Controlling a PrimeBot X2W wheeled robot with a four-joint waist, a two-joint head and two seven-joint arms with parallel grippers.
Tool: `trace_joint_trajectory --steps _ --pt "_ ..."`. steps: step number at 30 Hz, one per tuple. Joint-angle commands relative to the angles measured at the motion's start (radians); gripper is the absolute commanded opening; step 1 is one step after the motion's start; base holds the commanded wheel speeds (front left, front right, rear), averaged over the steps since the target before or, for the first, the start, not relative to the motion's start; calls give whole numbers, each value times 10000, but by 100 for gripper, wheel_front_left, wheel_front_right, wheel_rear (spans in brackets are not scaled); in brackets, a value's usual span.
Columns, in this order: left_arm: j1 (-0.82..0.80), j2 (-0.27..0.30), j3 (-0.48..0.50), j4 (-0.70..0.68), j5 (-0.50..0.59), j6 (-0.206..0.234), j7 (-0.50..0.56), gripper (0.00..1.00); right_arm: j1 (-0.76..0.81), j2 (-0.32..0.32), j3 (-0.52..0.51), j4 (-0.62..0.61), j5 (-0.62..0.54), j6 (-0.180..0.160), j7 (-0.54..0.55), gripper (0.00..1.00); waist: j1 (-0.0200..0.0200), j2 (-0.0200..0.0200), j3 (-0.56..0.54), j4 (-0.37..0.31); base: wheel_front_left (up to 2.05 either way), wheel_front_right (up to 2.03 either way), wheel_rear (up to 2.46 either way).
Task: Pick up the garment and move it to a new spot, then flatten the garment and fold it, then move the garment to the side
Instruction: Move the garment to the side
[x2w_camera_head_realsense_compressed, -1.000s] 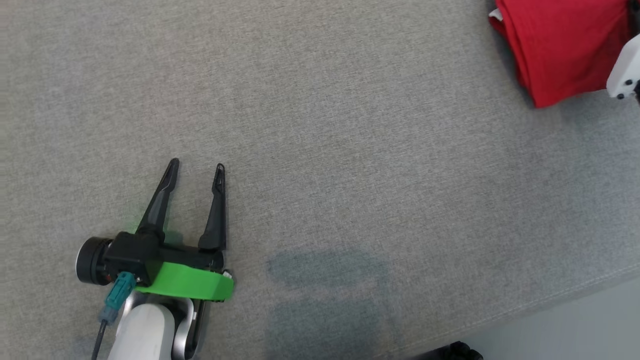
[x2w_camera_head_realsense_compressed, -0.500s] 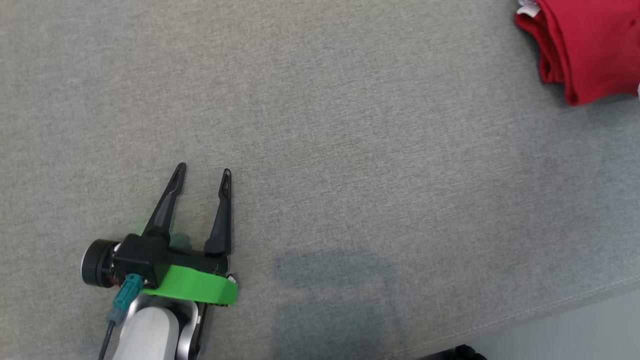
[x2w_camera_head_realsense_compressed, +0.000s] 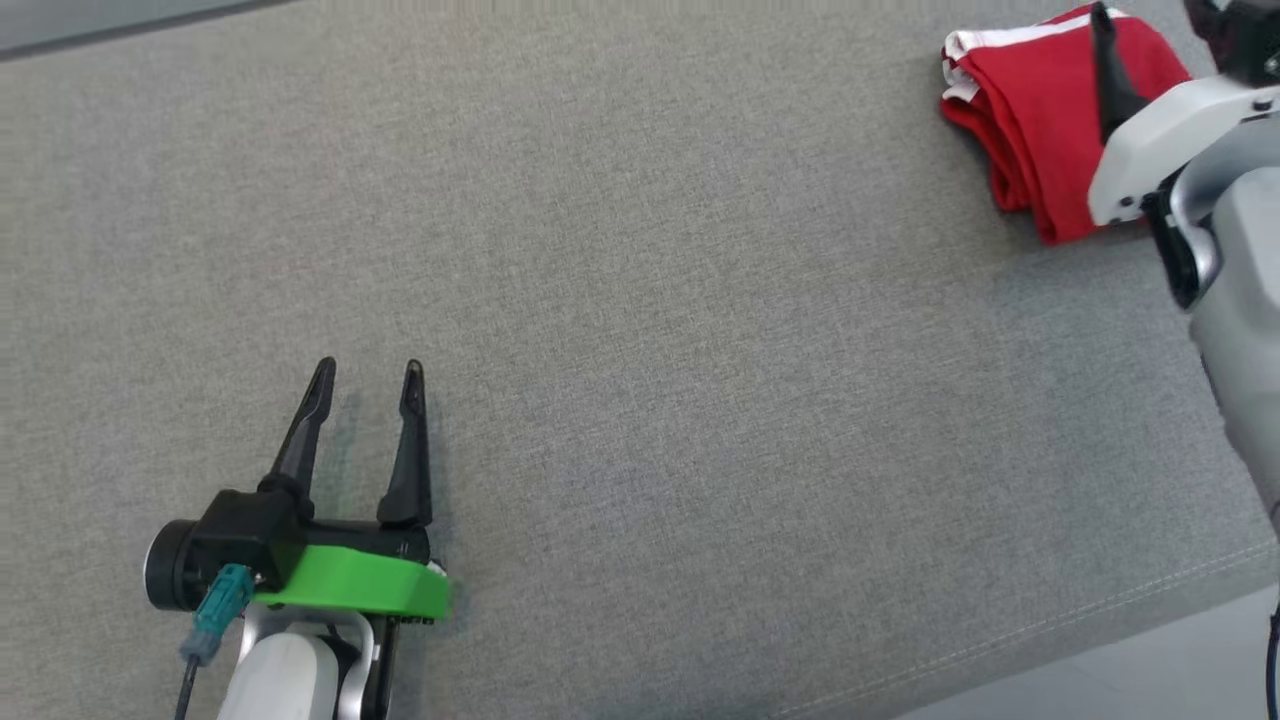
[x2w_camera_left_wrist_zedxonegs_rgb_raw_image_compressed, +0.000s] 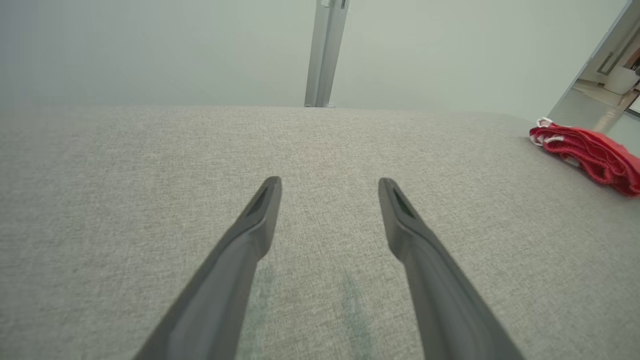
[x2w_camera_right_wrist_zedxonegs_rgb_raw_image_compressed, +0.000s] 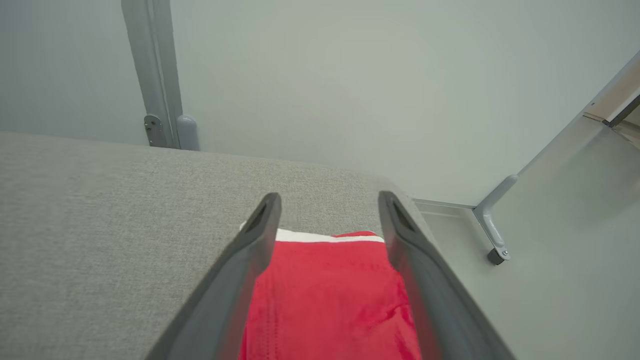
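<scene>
Item: folded red garment (x2w_camera_head_realsense_compressed: 1040, 120) with white trim along one edge, lying in stacked layers on the far right corner of the grey woven surface (x2w_camera_head_realsense_compressed: 700, 300), close to both the back edge and the right-hand edge. From the left wrist view the garment (x2w_camera_left_wrist_zedxonegs_rgb_raw_image_compressed: 590, 152) sits low and flat at the far right, well apart from that arm. Left end effector (x2w_camera_head_realsense_compressed: 369, 367): near the front left of the surface, both dark fingers spread apart with nothing between them, tips just above the fabric and casting faint shadows; a green collar (x2w_camera_head_realsense_compressed: 350, 590) and a teal connector (x2w_camera_head_realsense_compressed: 215, 605) sit behind the fingers. Right end effector (x2w_camera_right_wrist_zedxonegs_rgb_raw_image_compressed: 328, 196): over the garment (x2w_camera_right_wrist_zedxonegs_rgb_raw_image_compressed: 325, 295), fingers spread wide, red cloth and its white band showing in the gap between them; no cloth is pinched, and contact with the garment cannot be told. Surroundings: pale wall behind the surface, a grey metal post (x2w_camera_right_wrist_zedxonegs_rgb_raw_image_compressed: 155, 75) standing at its back edge, a pale floor to the right, a stitched seam along the front edge of the surface.
</scene>
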Motion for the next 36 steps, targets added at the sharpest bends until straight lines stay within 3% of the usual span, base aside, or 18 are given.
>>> trace_joint_trajectory --steps 1,8,15,25,30,36 --pt "173 -15 149 75 -123 72 -45 100 319 103 93 -287 39 -17 -34 100 0 0 -821 140 0 0 0" --pt "458 -142 920 374 -435 252 -99 100 1622 670 240 -1927 35 -17 -35 100 0 0 -1879 638 0 0 0" --pt "1081 -381 1467 469 -561 204 -95 100 3758 1395 -486 -3783 -82 -17 -36 100 0 0 -2657 1203 0 0 0" --pt "1875 -544 1591 469 -527 249 -87 100 7097 2716 -1764 -6302 -1577 -17 -36 100 0 0 -2957 1683 0 0 0" --pt "1957 -561 1618 402 -491 280 -87 100 8250 2942 -2048 -7263 -1941 -16 -37 100 0 0 -2883 1795 0 0 0" --pt "1831 -571 1613 367 -566 267 -87 100 8824 2963 -1723 -7755 -1430 -16 -37 100 0 0 -2818 1801 0 0 0"
